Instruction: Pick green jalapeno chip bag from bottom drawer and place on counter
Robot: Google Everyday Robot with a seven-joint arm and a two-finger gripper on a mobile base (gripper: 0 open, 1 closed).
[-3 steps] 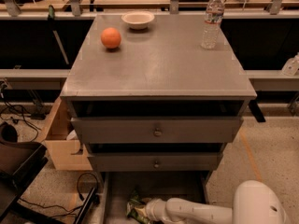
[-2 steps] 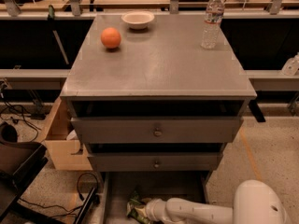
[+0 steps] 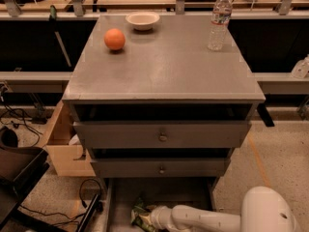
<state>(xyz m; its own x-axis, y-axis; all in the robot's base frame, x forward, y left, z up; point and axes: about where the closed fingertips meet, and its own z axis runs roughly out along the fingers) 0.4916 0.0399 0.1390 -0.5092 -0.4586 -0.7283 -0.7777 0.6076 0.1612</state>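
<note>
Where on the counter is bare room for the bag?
The counter is bare across its front half and between the orange ball and water bottle. The bowl crowds the back edge. The gripper is in the bottom drawer at the green chip bag.

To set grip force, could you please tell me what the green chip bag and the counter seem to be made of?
The green jalapeno chip bag: likely thin foil or plastic film, creased and crumpled. The counter: grey painted metal or laminate, smooth with a soft sheen. The gripper is low in the bottom drawer, at the bag.
</note>
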